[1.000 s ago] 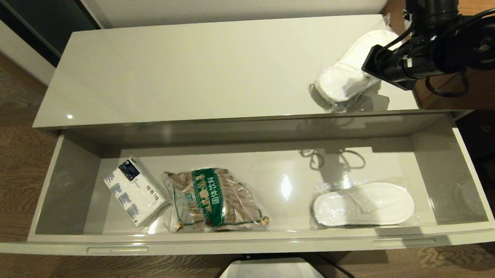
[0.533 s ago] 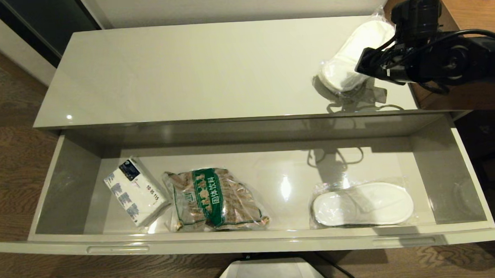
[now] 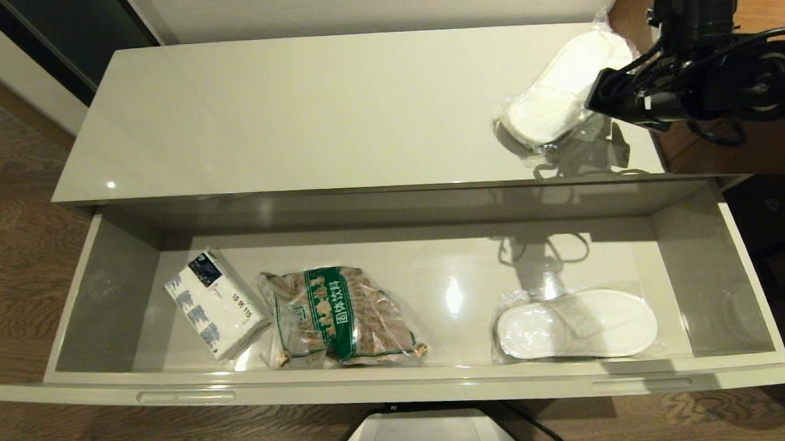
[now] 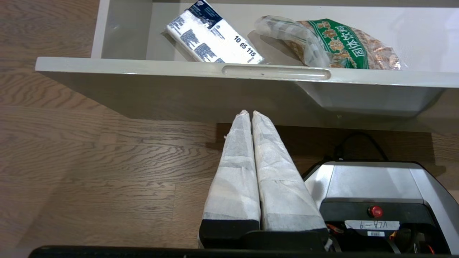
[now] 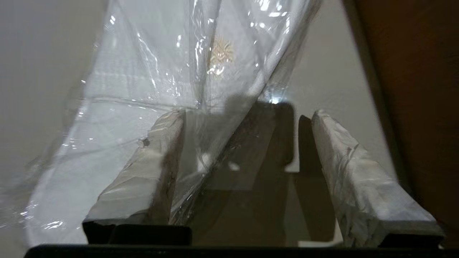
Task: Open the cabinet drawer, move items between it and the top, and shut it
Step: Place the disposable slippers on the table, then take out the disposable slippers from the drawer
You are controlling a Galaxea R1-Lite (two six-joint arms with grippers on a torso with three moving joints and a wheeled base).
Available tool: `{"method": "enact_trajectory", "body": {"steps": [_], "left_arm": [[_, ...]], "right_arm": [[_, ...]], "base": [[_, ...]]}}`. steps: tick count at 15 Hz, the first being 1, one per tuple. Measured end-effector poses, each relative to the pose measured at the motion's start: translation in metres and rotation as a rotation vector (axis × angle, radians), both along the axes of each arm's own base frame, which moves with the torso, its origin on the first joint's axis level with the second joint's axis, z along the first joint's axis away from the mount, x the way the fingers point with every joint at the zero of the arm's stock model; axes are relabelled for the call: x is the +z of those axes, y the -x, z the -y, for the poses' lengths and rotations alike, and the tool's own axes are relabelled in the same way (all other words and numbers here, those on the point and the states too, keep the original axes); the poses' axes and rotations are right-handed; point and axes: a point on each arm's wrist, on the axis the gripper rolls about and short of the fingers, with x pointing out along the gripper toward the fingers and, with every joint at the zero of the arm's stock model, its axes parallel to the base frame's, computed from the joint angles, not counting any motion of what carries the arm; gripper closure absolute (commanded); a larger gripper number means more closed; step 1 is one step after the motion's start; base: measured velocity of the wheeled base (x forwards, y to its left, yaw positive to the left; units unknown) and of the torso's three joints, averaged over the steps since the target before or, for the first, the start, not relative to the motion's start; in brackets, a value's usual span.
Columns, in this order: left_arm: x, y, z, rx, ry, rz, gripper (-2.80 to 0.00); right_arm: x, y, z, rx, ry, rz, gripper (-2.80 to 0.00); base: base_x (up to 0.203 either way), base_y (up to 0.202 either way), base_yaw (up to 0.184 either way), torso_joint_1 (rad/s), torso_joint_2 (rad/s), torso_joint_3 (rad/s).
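The cabinet drawer [image 3: 399, 381] is pulled fully out. One bagged white slipper [image 3: 576, 324] lies in its right part. The other bagged slipper [image 3: 562, 87] lies on the glossy top [image 3: 295, 112] at the far right, seen close up as the slipper [image 5: 143, 71] in the right wrist view. My right gripper [image 3: 602, 98] hovers at that slipper's right edge. The right gripper [image 5: 247, 114] is open, and a loose edge of the clear bag lies between its fingers. My left gripper [image 4: 250, 113] is shut and empty, low in front of the drawer's front panel and out of the head view.
A white-and-blue tissue pack [image 3: 214, 303] and a clear bag of brown pieces with a green label [image 3: 340, 317] lie in the drawer's left half. The brown wood desk [image 3: 767, 5] borders the top on the right. My own base [image 3: 428, 437] stands below the drawer front.
The slipper on the top shifted a little toward the back right corner with the right gripper. The right gripper has since drawn back to the right, and the slipper stays lying.
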Motion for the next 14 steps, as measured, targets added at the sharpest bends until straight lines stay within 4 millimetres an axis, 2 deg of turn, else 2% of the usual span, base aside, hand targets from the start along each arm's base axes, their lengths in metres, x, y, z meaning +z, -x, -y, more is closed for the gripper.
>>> {"method": "enact_trajectory", "body": {"steps": [3, 7, 9, 11, 12, 14], "left_arm": [[0.0, 0.0, 0.0, 0.001, 0.0, 0.001, 0.0], [0.0, 0.0, 0.0, 0.0, 0.0, 0.0, 0.0], [0.0, 0.0, 0.0, 0.0, 0.0, 0.0, 0.0], [0.0, 0.0, 0.0, 0.0, 0.0, 0.0, 0.0], [0.0, 0.0, 0.0, 0.0, 0.0, 0.0, 0.0], [0.0, 0.0, 0.0, 0.0, 0.0, 0.0, 0.0]], "right_arm": [[0.028, 0.041, 0.008, -0.006, 0.001, 0.007, -2.8], [0.057, 0.12, 0.021, -0.011, -0.014, -0.027, -2.8], [0.058, 0.164, 0.025, -0.008, -0.055, -0.101, -2.8], [0.047, 0.205, 0.03, -0.015, -0.097, -0.203, -2.8], [0.042, 0.225, 0.033, -0.02, -0.114, -0.236, 0.0], [0.021, 0.264, 0.041, -0.034, -0.135, -0.293, 0.0]], "base": [[0.0, 0.0, 0.0, 0.0, 0.0, 0.0], [0.0, 0.0, 0.0, 0.0, 0.0, 0.0], [0.0, 0.0, 0.0, 0.0, 0.0, 0.0], [0.0, 0.0, 0.0, 0.0, 0.0, 0.0], [0.0, 0.0, 0.0, 0.0, 0.0, 0.0], [0.0, 0.0, 0.0, 0.0, 0.0, 0.0]]}}
